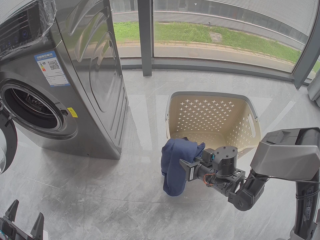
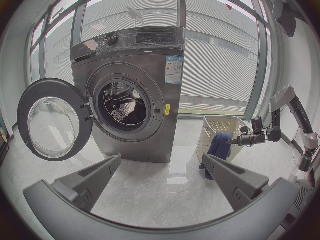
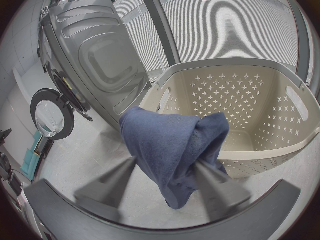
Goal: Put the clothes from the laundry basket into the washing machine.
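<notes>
A blue garment (image 1: 175, 170) hangs over the floor just outside the near left corner of the cream laundry basket (image 1: 213, 94). My right gripper (image 1: 182, 164) is still open around a thick fold of it (image 3: 166, 140), and the rest dangles below the fingers (image 3: 216, 187). The inside of the basket (image 3: 233, 64) shows bare star-punched walls. To the left stands the grey washing machine (image 1: 83, 84) with its round door (image 2: 53, 117) swung open and the drum opening (image 2: 123, 107) exposed. My left gripper (image 1: 27, 209) is open low at the near left, facing the machine (image 2: 160, 157).
Grey tiled floor (image 1: 133, 190) lies free between machine and basket. A glass window wall with a dark pillar (image 1: 145, 30) runs behind both. The open door (image 1: 6, 140) juts out at the far left edge.
</notes>
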Controlling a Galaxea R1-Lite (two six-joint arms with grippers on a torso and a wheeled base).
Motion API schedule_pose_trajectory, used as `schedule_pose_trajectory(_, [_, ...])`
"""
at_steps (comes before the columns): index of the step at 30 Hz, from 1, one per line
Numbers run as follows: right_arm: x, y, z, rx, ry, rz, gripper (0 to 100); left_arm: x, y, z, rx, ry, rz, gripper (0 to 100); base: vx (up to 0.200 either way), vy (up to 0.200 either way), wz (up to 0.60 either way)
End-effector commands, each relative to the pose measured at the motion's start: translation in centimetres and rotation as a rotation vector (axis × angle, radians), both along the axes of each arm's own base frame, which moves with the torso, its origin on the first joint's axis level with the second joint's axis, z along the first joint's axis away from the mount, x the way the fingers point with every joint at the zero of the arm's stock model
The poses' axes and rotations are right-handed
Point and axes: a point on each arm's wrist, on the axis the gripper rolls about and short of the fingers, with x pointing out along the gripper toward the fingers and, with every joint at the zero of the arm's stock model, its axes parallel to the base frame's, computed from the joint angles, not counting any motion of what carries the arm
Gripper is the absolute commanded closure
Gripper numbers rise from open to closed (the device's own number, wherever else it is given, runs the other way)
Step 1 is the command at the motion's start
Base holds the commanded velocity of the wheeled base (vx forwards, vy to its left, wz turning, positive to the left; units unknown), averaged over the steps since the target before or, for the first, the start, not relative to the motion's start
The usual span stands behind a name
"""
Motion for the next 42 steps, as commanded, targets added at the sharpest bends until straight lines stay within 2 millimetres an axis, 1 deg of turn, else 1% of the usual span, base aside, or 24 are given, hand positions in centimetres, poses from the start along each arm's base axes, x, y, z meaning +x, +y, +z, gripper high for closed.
schedule_pose_trajectory(1, [-0.2,0.1,-0.4,-0.005,0.011,0.004,100,0.0,0.0,-0.5,0.0,0.001,0.0,0,0.0,0.0,0.0])
schedule_pose_trajectory(4, [-0.6,0.1,0.1,0.001,0.005,0.01,100,0.0,0.0,-0.5,0.0,0.001,0.0,0,0.0,0.0,0.0])
schedule_pose_trajectory(7, [-1.3,0.1,1.2,0.018,-0.015,0.02,100,0.0,0.0,-0.5,-0.001,0.001,0.0,0,0.0,0.0,0.0])
schedule_pose_trajectory(10, [-2.3,-0.4,2.7,0.033,-0.031,0.026,100,0.0,0.0,-0.5,-0.001,0.001,0.0,0,0.0,0.0,0.0])
schedule_pose_trajectory(16, [-5.0,-2.4,8.2,0.121,-0.128,0.027,100,0.0,0.0,-0.5,-0.001,0.001,0.0,0,0.0,0.0,0.0])
schedule_pose_trajectory(17, [-5.2,-2.5,8.5,0.127,-0.135,0.029,100,0.0,0.0,-0.5,-0.001,0.001,0.0,0,0.0,0.0,0.0])
schedule_pose_trajectory(18, [-6.1,-3.3,10.3,0.157,-0.176,0.029,100,0.0,0.0,-0.5,-0.001,0.001,0.0,0,0.0,0.0,0.0])
schedule_pose_trajectory(19, [-6.3,-3.4,10.7,0.164,-0.184,0.031,100,0.0,0.0,-0.5,-0.001,0.001,0.0,0,0.0,0.0,0.0])
schedule_pose_trajectory(20, [-6.9,-3.8,11.6,0.182,-0.208,0.033,100,0.0,0.0,-0.5,-0.001,0.001,0.0,0,0.0,0.0,0.0])
schedule_pose_trajectory(21, [-6.9,-3.9,11.8,0.186,-0.213,0.033,100,0.0,0.0,-0.5,-0.001,0.001,0.0,0,0.0,0.0,0.0])
schedule_pose_trajectory(22, [-7.4,-4.2,12.6,0.201,-0.232,0.039,100,0.0,0.0,-0.5,-0.003,0.002,0.0,0,0.0,0.0,0.0])
schedule_pose_trajectory(23, [-7.4,-4.2,12.6,0.201,-0.232,0.039,100,0.0,0.0,-0.5,-0.003,0.002,0.0,0,0.0,0.0,0.0])
schedule_pose_trajectory(24, [-8.3,-4.8,14.1,0.232,-0.274,0.053,100,0.0,0.0,-0.5,-0.006,0.002,0.0,0,0.0,0.0,0.0])
schedule_pose_trajectory(26, [-9.1,-5.1,15.3,0.26,-0.31,0.066,100,0.0,0.0,-0.5,-0.009,0.002,0.0,0,0.0,0.0,0.0])
schedule_pose_trajectory(27, [-9.1,-5.1,15.3,0.26,-0.31,0.066,100,0.0,0.0,-0.5,-0.009,0.002,0.0,0,0.0,0.0,0.0])
schedule_pose_trajectory(28, [-9.7,-5.4,16.6,0.281,-0.347,0.074,100,0.0,0.0,-0.5,-0.008,0.002,0.002,0,0.0,0.0,0.0])
schedule_pose_trajectory(29, [-9.7,-5.4,16.7,0.283,-0.35,0.074,100,0.0,0.0,-0.5,-0.008,0.002,0.002,0,0.0,0.0,0.0])
schedule_pose_trajectory(30, [-10.3,-5.8,18.0,0.301,-0.396,0.076,100,0.0,0.0,-0.5,-0.006,0.002,0.0,0,0.0,0.0,0.0])
schedule_pose_trajectory(31, [-10.3,-5.9,18.2,0.302,-0.401,0.078,100,0.0,0.0,-0.5,-0.004,0.002,0.0,0,0.0,0.0,0.0])
schedule_pose_trajectory(33, [-11.4,-6.5,19.6,0.316,-0.462,0.091,100,0.0,0.0,-0.5,0.002,0.001,0.0,0,0.0,0.0,0.0])
schedule_pose_trajectory(38, [-12.2,-7.1,20.4,0.304,-0.507,0.086,100,0.0,0.0,-0.5,0.002,0.001,0.0,0,0.0,0.0,0.0])
schedule_pose_trajectory(42, [-12.1,-7.3,20.3,0.293,-0.508,0.071,100,0.0,0.0,-0.5,-0.004,0.002,0.0,0,-0.2,0.0,0.0])
